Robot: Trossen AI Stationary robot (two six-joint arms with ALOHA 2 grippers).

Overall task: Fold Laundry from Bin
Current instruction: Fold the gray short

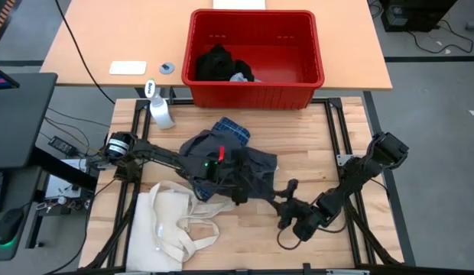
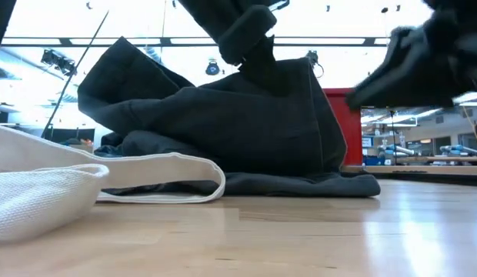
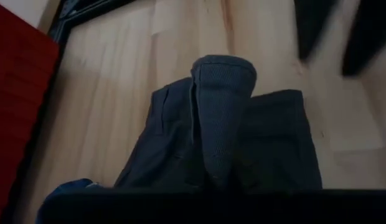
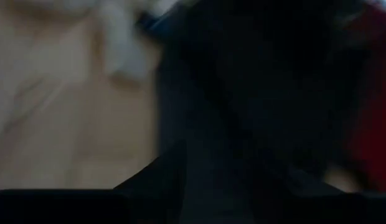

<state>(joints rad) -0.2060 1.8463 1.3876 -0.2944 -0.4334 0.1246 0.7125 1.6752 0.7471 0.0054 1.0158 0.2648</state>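
We have the left gripper (image 1: 235, 187) closed on the dark grey garment (image 1: 237, 169) in the centre of the high view. The left wrist view shows a pinched ridge of that cloth (image 3: 221, 118) rising toward the camera, and in the low view the fabric (image 2: 223, 123) stands up in a tent under the arm. We judge this hold is meant to raise one edge so the piece can be spread or doubled over.

Our right gripper (image 1: 287, 206) sits lower right of centre in the high view, just beside the garment's near edge. Its wrist view is filled with dark cloth, and its fingers are partly open, though we cannot tell whether they hold anything.

A blue plaid shirt (image 1: 232, 130) pokes out from under the grey piece, toward the top of the frame. The cream tote bag (image 1: 170, 221) lies at lower left, touching the grey cloth's edge.

The red bin (image 1: 313, 72) stands at top centre. In it we see a black garment (image 1: 218, 65) heaped at its left side with a small light grey piece (image 1: 238, 77) against it; the right half shows bare floor.
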